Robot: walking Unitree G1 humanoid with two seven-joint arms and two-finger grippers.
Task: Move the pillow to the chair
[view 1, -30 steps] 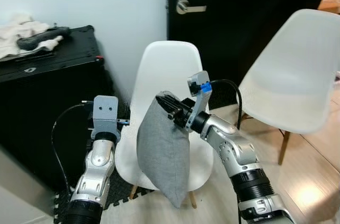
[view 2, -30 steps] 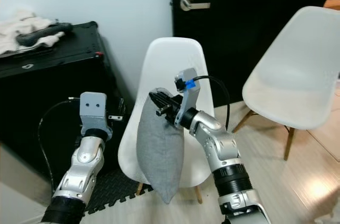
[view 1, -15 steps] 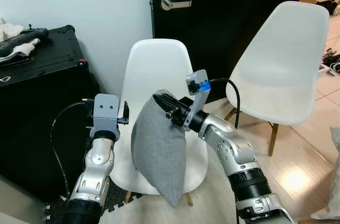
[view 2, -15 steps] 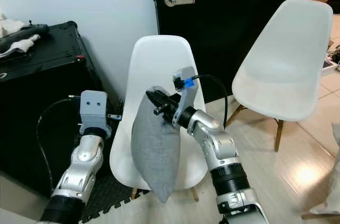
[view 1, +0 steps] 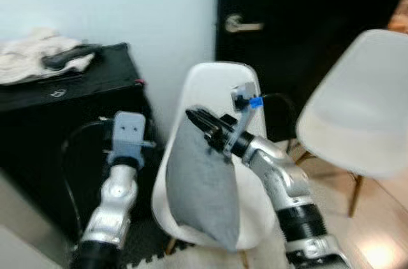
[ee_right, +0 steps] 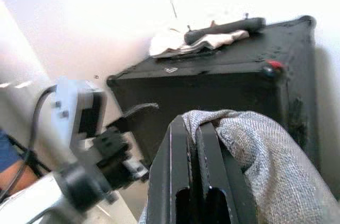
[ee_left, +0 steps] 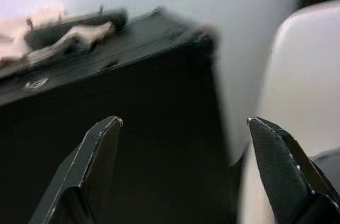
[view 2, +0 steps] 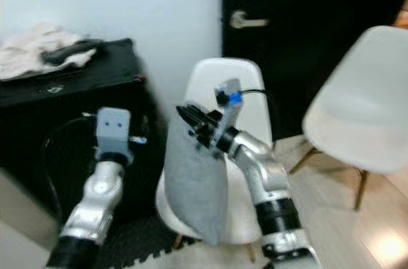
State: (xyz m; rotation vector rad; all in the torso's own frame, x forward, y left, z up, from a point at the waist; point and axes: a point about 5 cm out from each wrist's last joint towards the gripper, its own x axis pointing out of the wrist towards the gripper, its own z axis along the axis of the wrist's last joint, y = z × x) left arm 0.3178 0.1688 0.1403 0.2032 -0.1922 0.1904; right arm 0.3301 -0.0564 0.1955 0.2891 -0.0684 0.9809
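Note:
A grey pillow (view 1: 204, 183) hangs upright from its top corner in front of the nearer white chair (view 1: 220, 84), over that chair's seat. My right gripper (view 1: 201, 119) is shut on the corner, and the right wrist view has the two fingers (ee_right: 183, 181) pressed together with grey fabric (ee_right: 255, 149) bunched beside them. My left gripper (ee_left: 184, 123) is open and holds nothing. It is raised to the left of the chair, facing the black case (ee_left: 106, 128) and the chair's edge (ee_left: 303, 91).
A second white chair (view 1: 357, 122) stands to the right before a black door with a silver handle (view 1: 245, 25). The black case (view 1: 64, 122) on the left carries a pale cloth (view 1: 29, 65) and a dark object. A dark mat lies under the near chair.
The whole picture has swung and blurred, so the camera has moved. The pillow still hangs from my right gripper, and both arms keep about the same pose.

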